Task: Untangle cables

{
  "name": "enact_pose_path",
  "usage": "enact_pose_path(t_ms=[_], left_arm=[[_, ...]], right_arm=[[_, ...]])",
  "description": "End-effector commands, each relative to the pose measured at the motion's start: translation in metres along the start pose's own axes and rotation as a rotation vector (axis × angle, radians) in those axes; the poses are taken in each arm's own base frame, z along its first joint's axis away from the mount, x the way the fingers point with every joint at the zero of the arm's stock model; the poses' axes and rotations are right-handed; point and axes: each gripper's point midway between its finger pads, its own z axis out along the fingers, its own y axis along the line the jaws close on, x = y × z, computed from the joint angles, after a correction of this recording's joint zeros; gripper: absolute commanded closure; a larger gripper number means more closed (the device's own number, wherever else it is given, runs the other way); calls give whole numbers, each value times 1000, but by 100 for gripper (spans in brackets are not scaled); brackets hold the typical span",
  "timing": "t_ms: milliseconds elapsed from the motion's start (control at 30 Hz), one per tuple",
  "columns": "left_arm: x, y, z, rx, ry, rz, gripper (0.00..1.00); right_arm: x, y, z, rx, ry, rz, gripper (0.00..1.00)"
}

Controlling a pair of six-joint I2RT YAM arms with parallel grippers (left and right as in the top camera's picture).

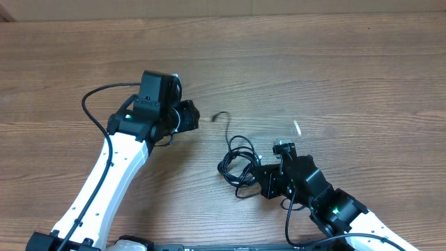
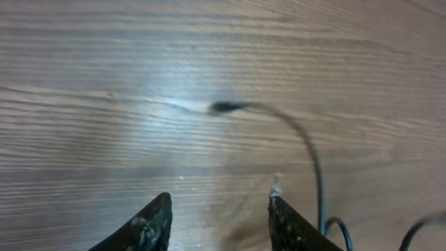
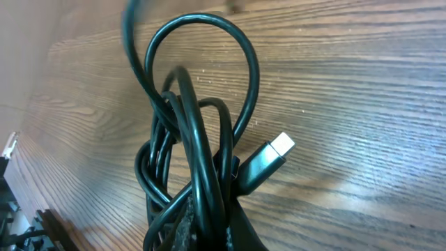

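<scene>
Glossy black cables (image 3: 202, 181) looped over wood-grain table (image 3: 348, 104).

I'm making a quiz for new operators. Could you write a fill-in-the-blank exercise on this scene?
The right gripper is ___ on the cables.
The left gripper is ___ and holds nothing.
The loose plug end lies nearer the ___ gripper.
Missing words: shut; open; left.

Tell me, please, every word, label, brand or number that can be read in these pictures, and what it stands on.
None can be read: the cables, the plug, the table, the left gripper and the right gripper show no lettering, label or number.
</scene>
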Motion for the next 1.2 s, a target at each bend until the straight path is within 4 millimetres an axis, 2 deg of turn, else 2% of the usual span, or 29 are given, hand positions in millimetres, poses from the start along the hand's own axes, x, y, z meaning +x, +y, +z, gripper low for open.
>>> enact_pose_path(t_ms=[0, 100, 300, 467, 600, 700, 800, 900, 967, 1000, 1167], left_arm=[[3, -30, -13, 144, 22, 93, 50], [23, -55, -15, 296, 101, 232, 46], [54, -59, 3, 291, 221, 344, 46], [72, -71, 24, 301, 283, 383, 53], [74, -68, 43, 249, 288, 403, 62], [72, -48, 64, 119, 288, 358, 64], [79, -42, 76, 99, 327, 339, 64], [83, -38, 85, 88, 352, 331, 64], [84, -37, 90, 85, 356, 330, 69], [83, -37, 92, 86, 351, 331, 72], [69, -33, 98, 43, 285, 335, 74]], right_arm=[[-5, 7, -2, -21, -18, -8, 96], [-6, 7, -2, -21, -19, -8, 96], [-5, 7, -2, -21, -19, -8, 96], [-5, 7, -2, -21, -19, -8, 96], [-5, 7, -2, -21, -19, -8, 96], [-5, 7, -2, -21, -18, -8, 96], [-5, 7, -2, -21, -19, -8, 96], [-5, 7, -2, -21, -19, -8, 96], [-5, 7, -2, -21, -18, -8, 96], [-5, 7, -2, -21, -19, -8, 96], [-5, 7, -2, -21, -19, -8, 96]])
